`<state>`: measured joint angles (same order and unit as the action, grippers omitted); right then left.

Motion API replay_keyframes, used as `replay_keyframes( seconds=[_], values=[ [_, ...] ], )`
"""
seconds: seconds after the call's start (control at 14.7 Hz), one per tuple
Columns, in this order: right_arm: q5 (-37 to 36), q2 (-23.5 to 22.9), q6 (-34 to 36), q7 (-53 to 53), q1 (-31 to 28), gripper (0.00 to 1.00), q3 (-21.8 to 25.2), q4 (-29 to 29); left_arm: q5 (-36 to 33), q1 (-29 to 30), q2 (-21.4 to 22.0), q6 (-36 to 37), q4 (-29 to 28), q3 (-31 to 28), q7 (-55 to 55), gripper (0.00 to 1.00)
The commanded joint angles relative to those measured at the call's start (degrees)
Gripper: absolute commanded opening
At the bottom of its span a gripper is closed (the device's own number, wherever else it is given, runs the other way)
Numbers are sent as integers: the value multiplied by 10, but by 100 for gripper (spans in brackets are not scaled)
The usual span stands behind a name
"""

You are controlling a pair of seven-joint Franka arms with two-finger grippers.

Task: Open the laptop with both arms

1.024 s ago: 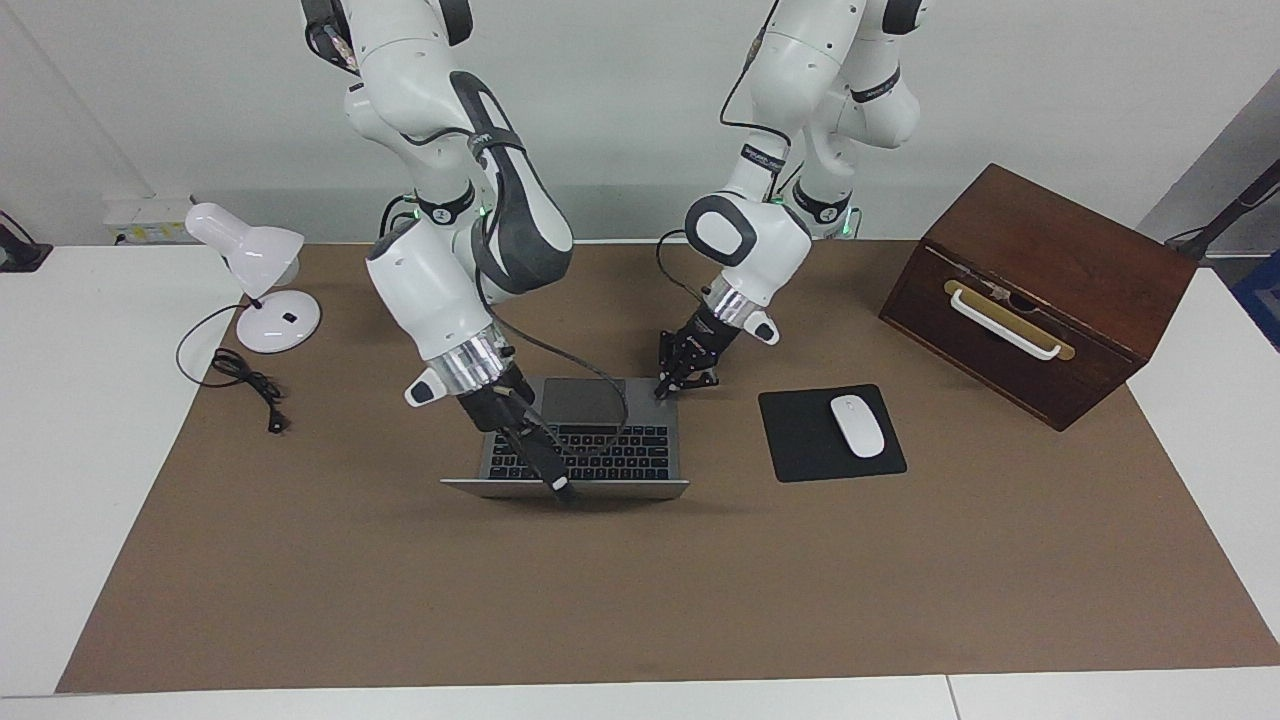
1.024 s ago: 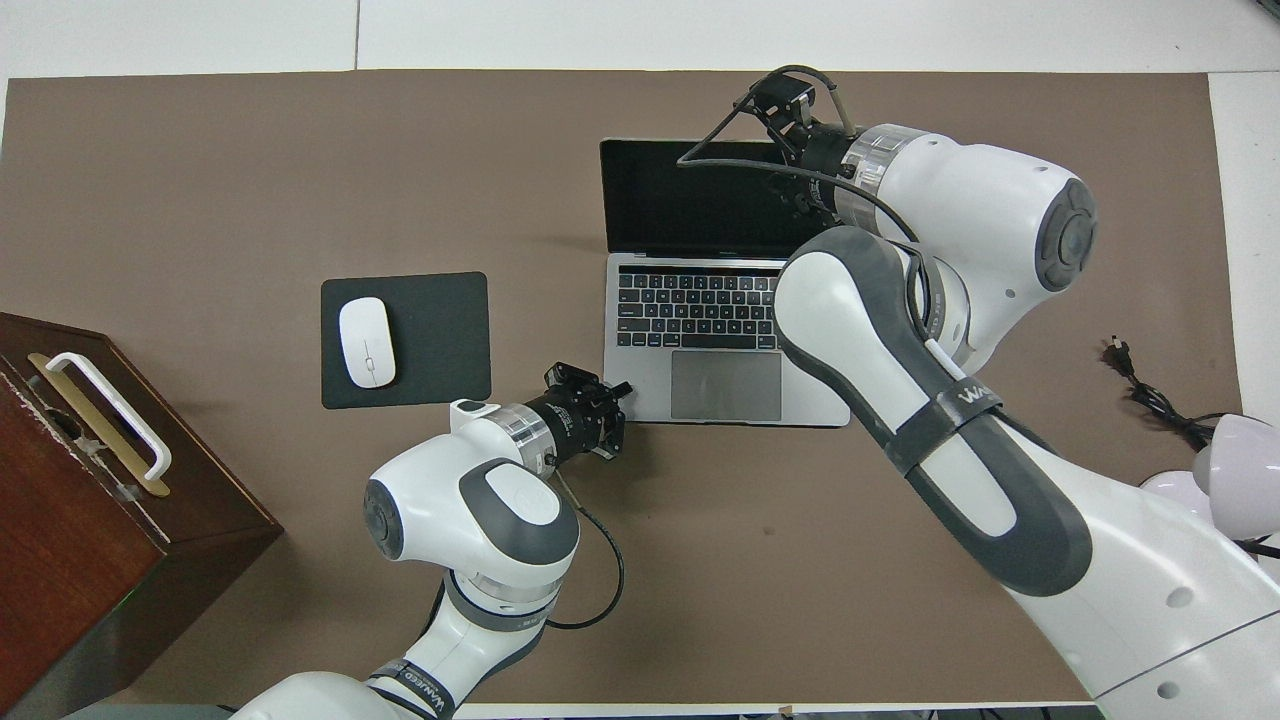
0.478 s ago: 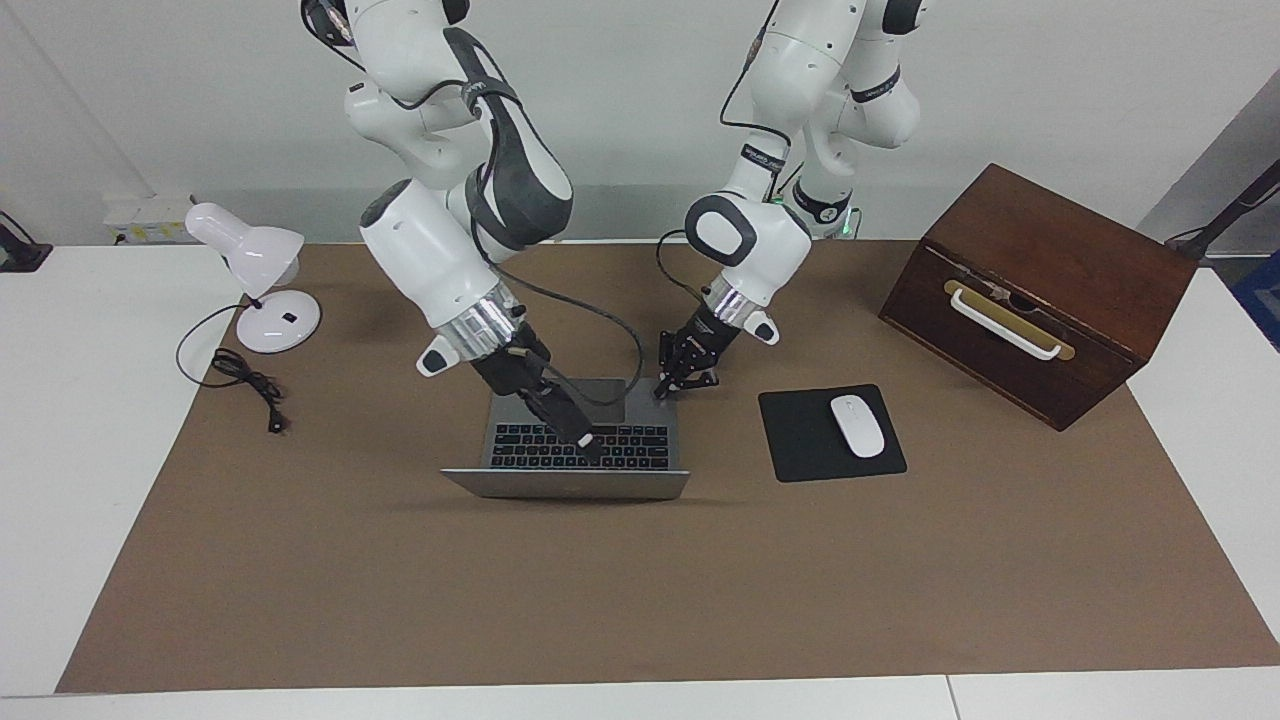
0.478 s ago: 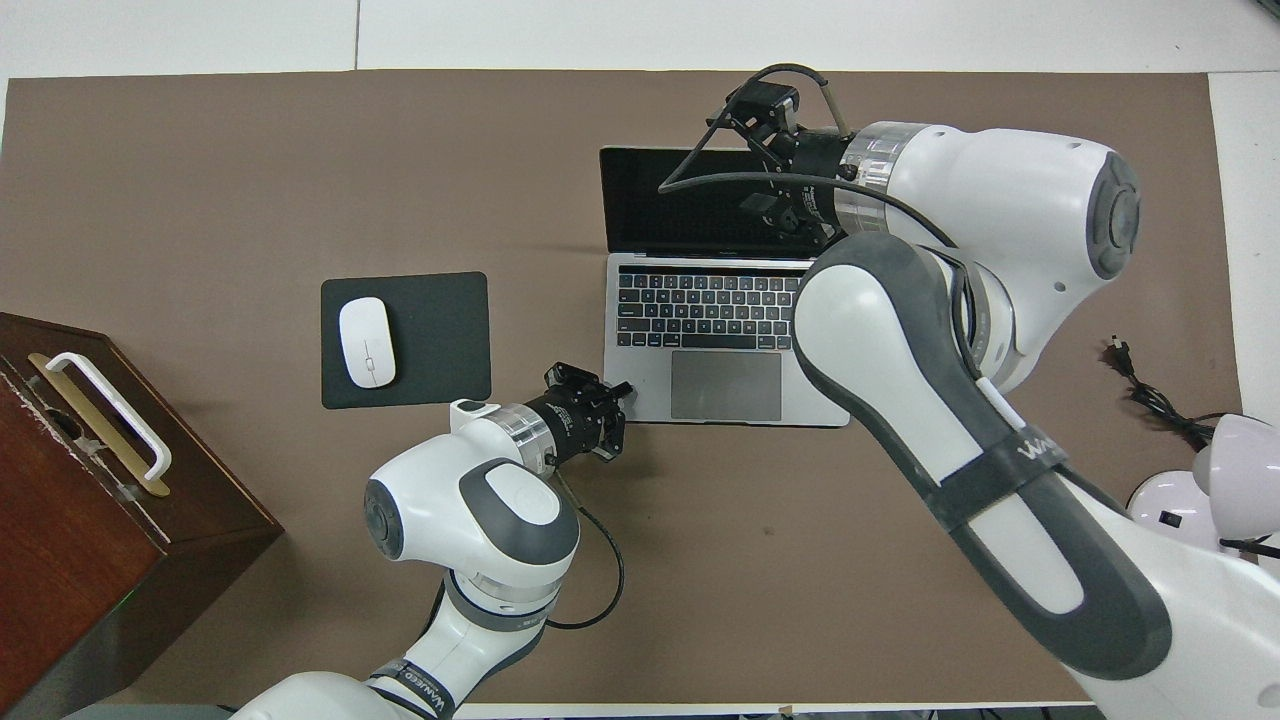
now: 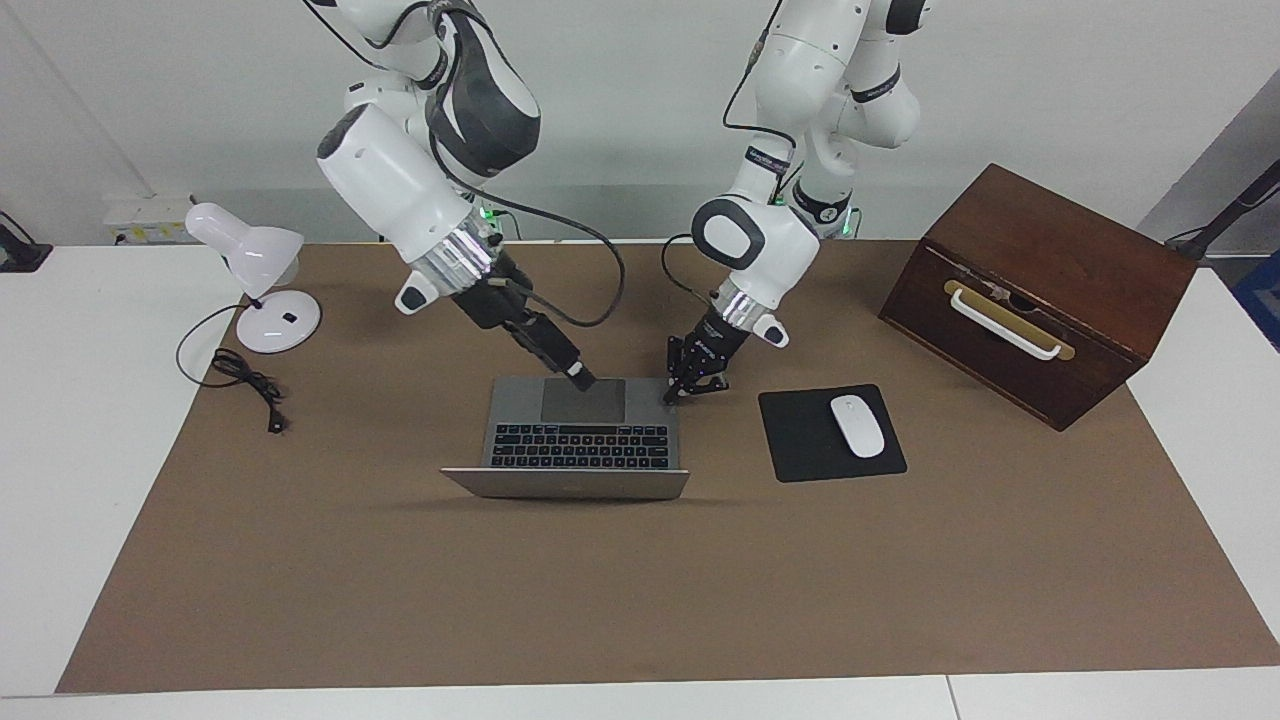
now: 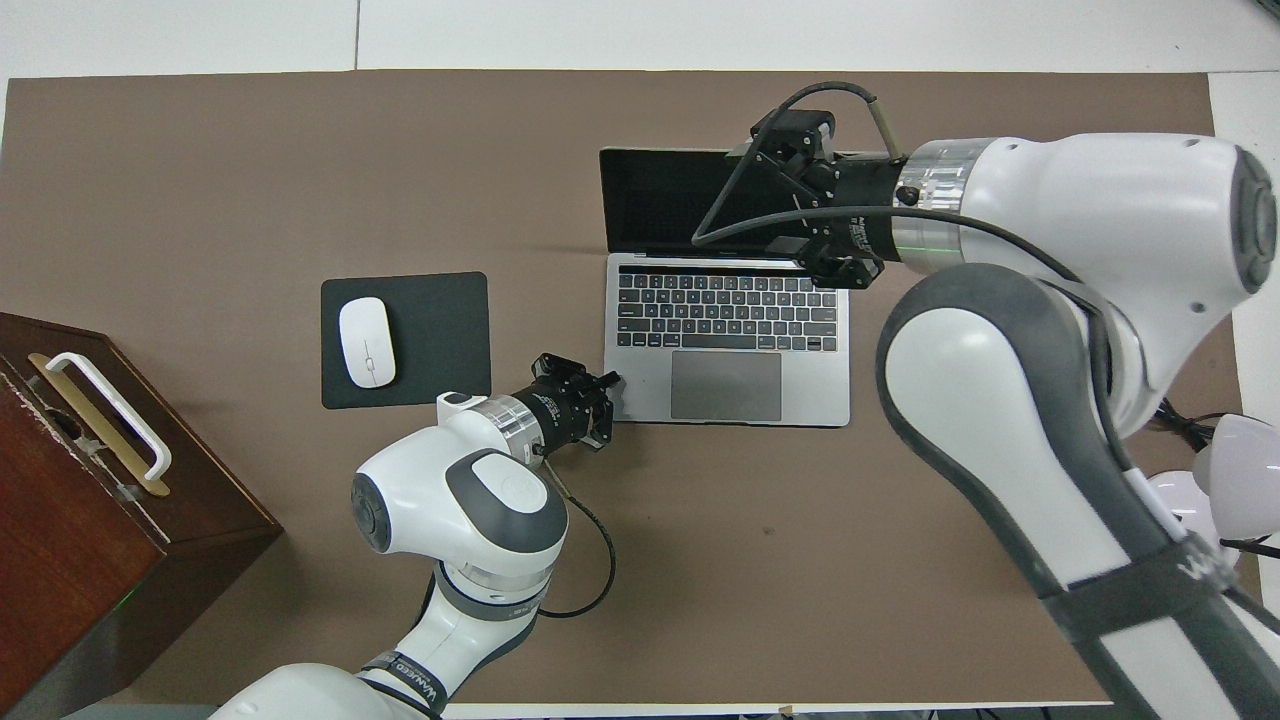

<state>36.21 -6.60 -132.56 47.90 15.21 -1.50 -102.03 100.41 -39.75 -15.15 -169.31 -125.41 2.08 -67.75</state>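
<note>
The silver-grey laptop (image 5: 580, 440) (image 6: 725, 315) stands open on the brown mat, its dark screen (image 6: 660, 200) tilted back away from the robots. My left gripper (image 5: 674, 394) (image 6: 610, 382) is shut, its tips resting on the corner of the laptop's base nearest the robots, at the left arm's end. Open and holding nothing, my right gripper (image 5: 578, 378) (image 6: 800, 205) hangs raised over the laptop's hinge.
Beside the laptop toward the left arm's end lies a black mouse pad (image 5: 800, 445) (image 6: 440, 330) with a white mouse (image 5: 858, 426) (image 6: 366, 342). A brown wooden box (image 5: 1050, 260) (image 6: 80, 520) stands past it. A white desk lamp (image 5: 255, 260) and its cord (image 5: 245, 380) sit at the right arm's end.
My right gripper has left the lid's top edge, drawing back toward the robots and rising over the hinge. The lid stays open. My left gripper has barely shifted at the base corner.
</note>
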Motion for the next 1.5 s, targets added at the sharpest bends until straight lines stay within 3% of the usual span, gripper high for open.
replay_keyframes(
  seconds=[0.0, 0.41, 0.75, 0.89, 1.16, 1.43],
  values=[
    [-61, 25, 47, -12, -32, 100, -3, -4, 6, 9, 3, -16, 17, 1, 11, 0],
    [-125, 32, 97, -211, -83, 100, -3, 14, -26, 49, 34, -41, 31, -1, 14, 0],
    [-226, 44, 201, -357, -136, 100, 0, 38, -88, 106, 46, -30, 50, -1, 28, 0],
    [-266, 44, 248, -399, -143, 100, 0, 60, -153, 135, 45, 3, 63, -2, 34, 0],
    [-321, 55, 328, -468, -150, 100, 5, 83, -328, 229, 44, 140, 104, -2, 35, 0],
    [-353, 79, 376, -515, -167, 100, 3, 80, -575, 274, 42, 259, 140, -2, 43, 0]
  ],
)
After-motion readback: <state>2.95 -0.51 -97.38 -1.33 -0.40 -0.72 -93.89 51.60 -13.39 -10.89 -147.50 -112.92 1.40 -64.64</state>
